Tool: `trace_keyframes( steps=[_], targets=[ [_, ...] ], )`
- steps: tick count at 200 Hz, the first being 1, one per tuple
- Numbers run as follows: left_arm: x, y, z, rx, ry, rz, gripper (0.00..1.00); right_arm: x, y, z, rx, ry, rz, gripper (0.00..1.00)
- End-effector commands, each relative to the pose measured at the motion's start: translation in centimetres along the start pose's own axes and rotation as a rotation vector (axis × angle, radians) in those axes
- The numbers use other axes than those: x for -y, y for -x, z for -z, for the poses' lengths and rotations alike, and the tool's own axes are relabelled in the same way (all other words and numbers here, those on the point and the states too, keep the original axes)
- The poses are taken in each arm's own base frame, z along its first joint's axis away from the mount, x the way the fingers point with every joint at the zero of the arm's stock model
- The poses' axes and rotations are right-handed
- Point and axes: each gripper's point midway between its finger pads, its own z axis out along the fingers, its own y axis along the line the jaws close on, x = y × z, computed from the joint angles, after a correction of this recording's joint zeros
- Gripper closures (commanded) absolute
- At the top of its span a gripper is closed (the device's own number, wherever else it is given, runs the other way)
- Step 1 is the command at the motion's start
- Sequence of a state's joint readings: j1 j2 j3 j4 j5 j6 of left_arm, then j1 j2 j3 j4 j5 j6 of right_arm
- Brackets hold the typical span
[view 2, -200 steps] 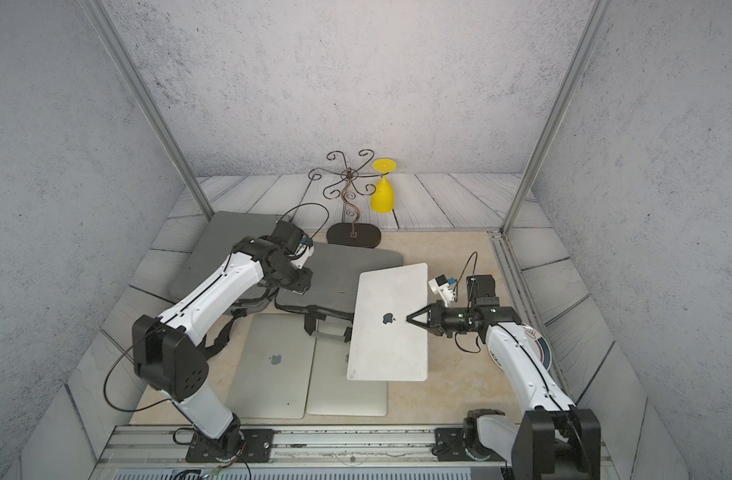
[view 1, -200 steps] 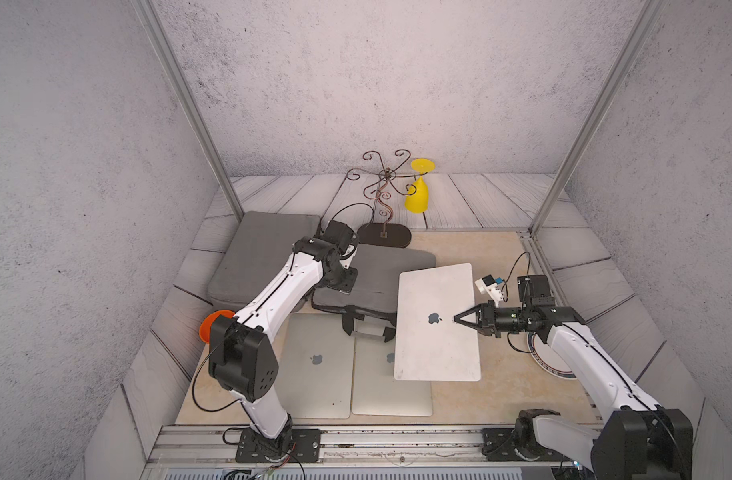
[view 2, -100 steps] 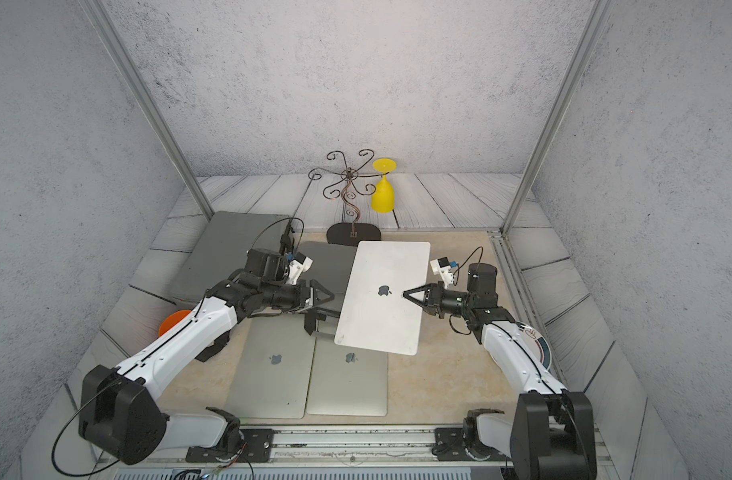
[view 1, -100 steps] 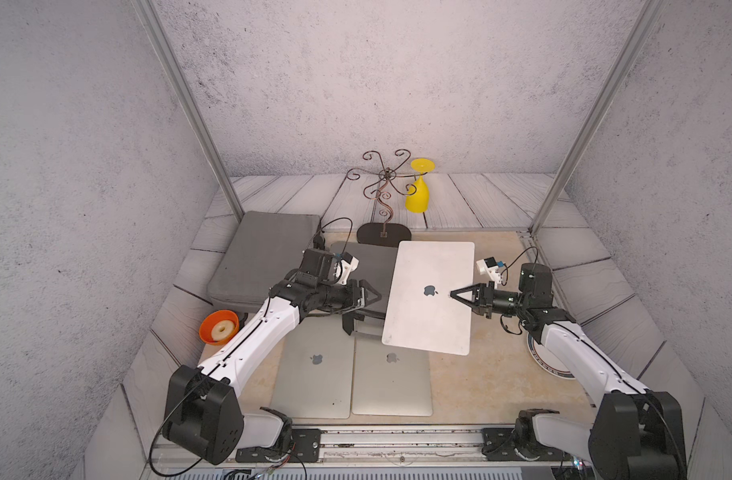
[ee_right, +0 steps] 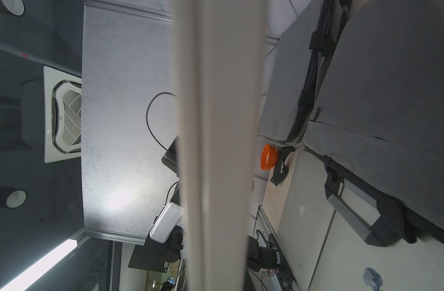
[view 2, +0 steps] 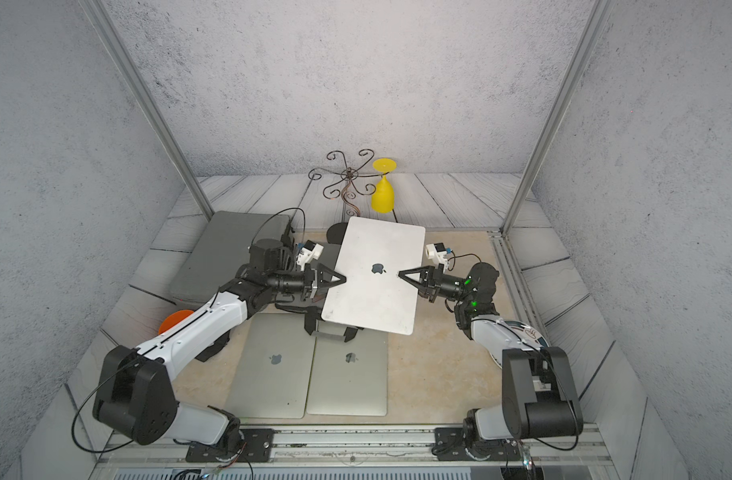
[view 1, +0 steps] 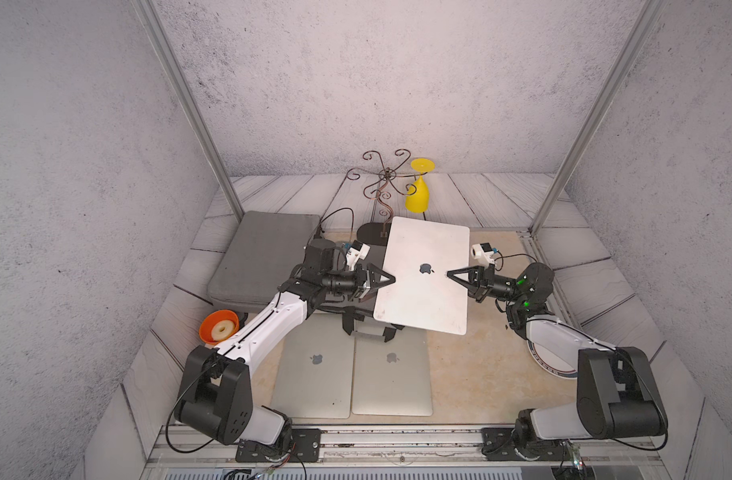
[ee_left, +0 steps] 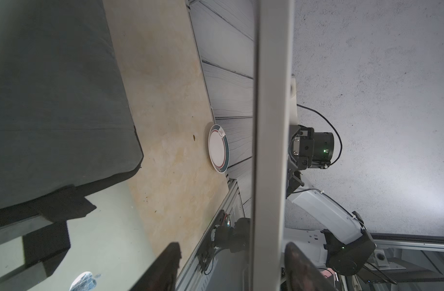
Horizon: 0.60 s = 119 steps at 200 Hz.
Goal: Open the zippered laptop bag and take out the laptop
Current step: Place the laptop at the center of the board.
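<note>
A silver laptop (view 1: 424, 274) (view 2: 374, 276) hangs tilted in the air over the middle of the table in both top views. My right gripper (view 1: 449, 273) (view 2: 399, 273) is shut on the laptop's right edge. My left gripper (view 1: 391, 278) (view 2: 343, 279) straddles the left edge, open. In the left wrist view the laptop's edge (ee_left: 269, 151) runs between my left gripper's (ee_left: 232, 247) fingers with a wide gap on one side. The dark grey laptop bag (view 1: 335, 305) (ee_right: 392, 100) lies flat below, mostly hidden under the laptop and my left arm, its handles (view 1: 368, 332) sticking out at the front.
Two more silver laptops (view 1: 314, 365) (view 1: 391, 365) lie side by side near the front. A second grey bag (view 1: 264, 257) sits at the back left, next to an orange bowl (view 1: 219, 328). A plate (view 1: 551, 361) lies under my right arm. A wire stand (view 1: 383, 187) holds a yellow glass (view 1: 417, 195).
The right gripper has lifted the laptop up and toward the back. My left arm has swung off the bag and come to the laptop's left edge.
</note>
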State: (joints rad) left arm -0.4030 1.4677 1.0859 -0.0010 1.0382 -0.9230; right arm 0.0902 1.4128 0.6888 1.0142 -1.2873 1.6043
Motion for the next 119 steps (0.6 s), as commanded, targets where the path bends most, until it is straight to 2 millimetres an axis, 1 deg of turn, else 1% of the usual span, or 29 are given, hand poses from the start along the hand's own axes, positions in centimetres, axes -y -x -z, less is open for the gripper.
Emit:
trace_keyframes(
  steps=[1,15,38,55,76,87,104,119],
  targets=[
    [2.5,1.5,-0.1,-0.001,-0.074,-0.062,0.4,-3.0,-0.5,-0.4,-0.029,0.042,0.157,1.0],
    [3.1,2.2,-0.5,-0.012,-0.089,-0.072,0.46,-2.7,-0.7,-0.4,-0.039,0.023,0.154,1.0],
    [3.6,2.4,-1.1,-0.032,-0.108,-0.083,0.59,-2.3,-1.0,-0.4,-0.045,-0.014,0.158,1.0],
    [3.8,2.8,-1.3,-0.032,-0.121,-0.083,0.65,-2.0,-1.2,-0.4,-0.052,-0.032,0.161,1.0],
    [4.5,3.2,-1.6,-0.036,-0.14,-0.094,0.74,-1.8,-1.3,-0.4,-0.054,-0.037,0.156,1.0],
    [4.7,3.0,-1.9,-0.049,-0.151,-0.093,0.75,-2.0,-1.4,-0.6,-0.06,-0.033,0.157,1.0],
    [4.8,2.2,-2.6,-0.083,-0.163,-0.091,0.7,-2.2,-1.1,-0.7,-0.054,-0.028,0.16,1.0],
    [4.9,1.9,-2.8,-0.094,-0.169,-0.088,0.7,-2.2,-1.1,-0.7,-0.054,-0.026,0.16,1.0]
  ],
)
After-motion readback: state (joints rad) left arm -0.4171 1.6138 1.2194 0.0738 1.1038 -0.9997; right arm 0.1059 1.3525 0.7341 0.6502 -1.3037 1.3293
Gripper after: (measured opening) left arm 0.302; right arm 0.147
